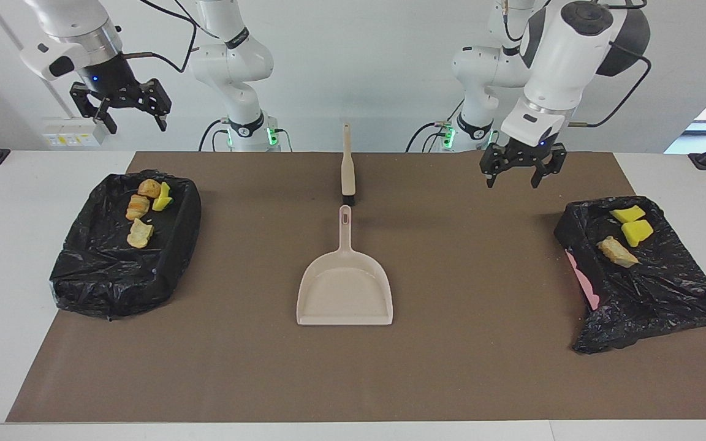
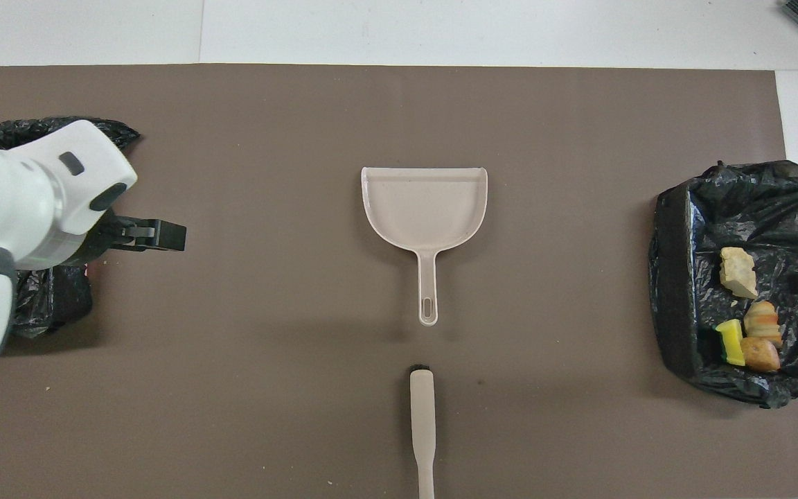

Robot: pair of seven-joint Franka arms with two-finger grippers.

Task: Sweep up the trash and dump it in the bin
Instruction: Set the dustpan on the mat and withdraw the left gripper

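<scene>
A beige dustpan [image 2: 424, 208] lies in the middle of the brown mat [image 2: 565, 388], its handle pointing toward the robots. Nearer to the robots, in line with that handle, lies the brush [image 2: 422, 416]. At the right arm's end sits a bin lined with black plastic [image 2: 676, 277], holding trash [image 2: 738, 272]: a pale bread-like chunk, a striped piece, a yellow sponge bit and an orange-brown lump. The left arm [image 2: 11, 201] hangs over another black-lined bin [image 2: 52, 305] at its own end, its gripper [image 2: 156, 234] over the mat.
</scene>
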